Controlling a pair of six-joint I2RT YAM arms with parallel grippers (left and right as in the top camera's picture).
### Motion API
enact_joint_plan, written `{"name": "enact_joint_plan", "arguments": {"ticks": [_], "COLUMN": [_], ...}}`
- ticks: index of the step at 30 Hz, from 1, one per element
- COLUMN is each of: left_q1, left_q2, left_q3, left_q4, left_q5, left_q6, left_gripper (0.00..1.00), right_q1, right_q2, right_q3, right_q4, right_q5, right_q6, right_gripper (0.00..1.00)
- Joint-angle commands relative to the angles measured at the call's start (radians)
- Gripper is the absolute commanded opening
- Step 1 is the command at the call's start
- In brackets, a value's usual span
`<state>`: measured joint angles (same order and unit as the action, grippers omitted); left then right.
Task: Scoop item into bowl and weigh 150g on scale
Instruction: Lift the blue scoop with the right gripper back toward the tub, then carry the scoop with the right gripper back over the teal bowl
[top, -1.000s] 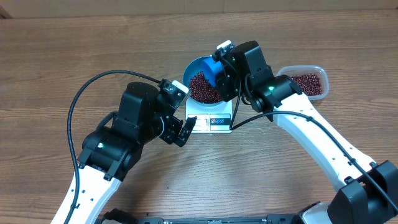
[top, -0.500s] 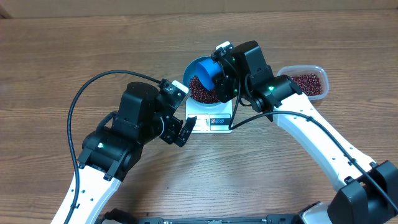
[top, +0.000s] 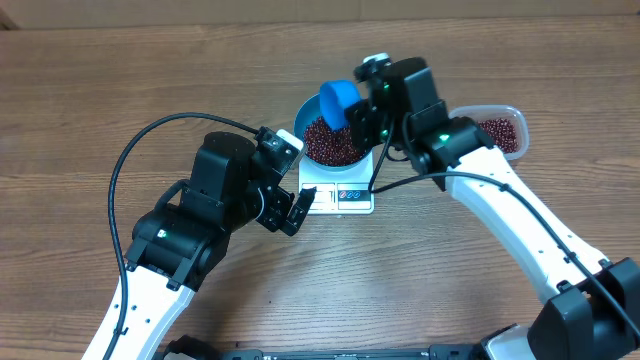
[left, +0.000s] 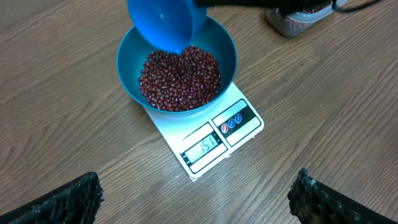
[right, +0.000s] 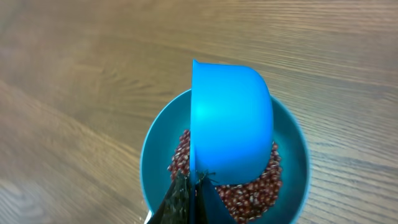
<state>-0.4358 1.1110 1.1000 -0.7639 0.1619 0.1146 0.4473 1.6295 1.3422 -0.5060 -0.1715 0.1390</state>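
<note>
Left gripper (top: 297, 207) sat nearest the front edge of the worktop (top: 90, 90), jaws wide apart and holding nothing. It was in the same spot as a second ago, just off the scale's front-left corner. In the left wrist view its two fingertips (left: 68, 199) framed the scale from the near side.

Scale (top: 338, 192) was flat at about mid-worktop and unmoved. Its display (left: 204, 146) faced the front edge and appeared to read 151.

Bowl (top: 312, 128) sat on the far part of the scale. It held a heap of beans (top: 332, 142) that covered the bottom.

Scoop (top: 337, 102) had changed. A second ago it was low over the right side of the bowl, covering some of the beans. Now it was raised and shifted to the bowl's far rim, so more of the beans showed. In the right wrist view the scoop (right: 230, 124) hung above the bowl with its rounded back toward the camera. I could not tell whether anything was left in it.

Right gripper (top: 360, 120) had its jaws clamped together on the scoop's handle. The wrist had moved slightly toward the far edge.

Tub (top: 510, 118) sat toward the far right, partly behind the right arm, with beans in it. It had not moved.
</note>
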Motion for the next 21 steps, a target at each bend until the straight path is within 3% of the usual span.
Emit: {"name": "enact_joint_plan", "arguments": {"ticks": [1,21], "left_q1": [0.003,0.003], "left_q2": [0.002,0.002], "left_q3": [-0.004,-0.004], "left_q4": [0.001,0.001], "left_q5": [0.014,0.014], "left_q6": [0.019,0.019], "left_gripper": [1.0,1.0], "right_q1": [-0.055,-0.389], "right_q2": [-0.024,-0.163], "right_q3": [0.002,0.002], "right_q4": [0.02,-0.031], "right_q5": [-0.056,-0.148], "right_q6": [0.079,0.047], "right_gripper": [0.04,0.04]}}
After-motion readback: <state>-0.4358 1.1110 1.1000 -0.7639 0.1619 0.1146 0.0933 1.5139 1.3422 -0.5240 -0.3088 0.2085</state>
